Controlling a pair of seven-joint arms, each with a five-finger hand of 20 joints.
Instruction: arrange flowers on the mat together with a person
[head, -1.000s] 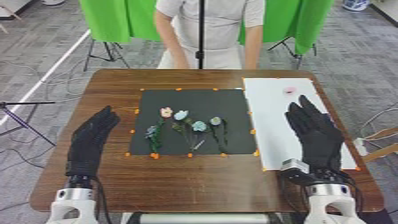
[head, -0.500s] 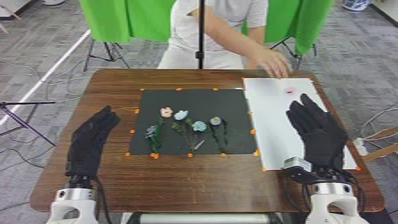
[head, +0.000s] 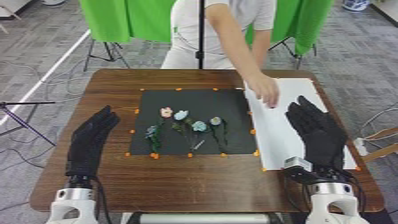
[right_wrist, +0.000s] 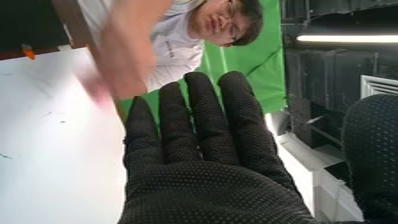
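Head view: five artificial flowers lie on the square black mat (head: 235, 102), stems toward the near side. They comprise a peach-pink bloom (head: 166, 112), a pale blue tulip-shaped bloom (head: 180, 115), a rounded light blue bloom (head: 199, 126), a blue-and-yellow bloom (head: 215, 121) and, at the left, a small dusty blue bloom (head: 152, 131). Placement appears well advanced; final spacing may need adjustment. At least one item probably remains: a blurred pink object (right_wrist: 92, 86), likely a flower, is at the person's hand (head: 266, 93), above the long white sheet (head: 277, 140) right of the mat. Whether it is gripped cannot be confirmed.

The robot's right hand (head: 317, 137), in black fabric, is over the white sheet, directed toward the far side. Its fingers are straight, with narrow gaps between them, and hold nothing. The black-gloved left hand (head: 90, 142) is over the brown wooden table (head: 200, 180), left of the mat, with fingers extended and close together, also unloaded.
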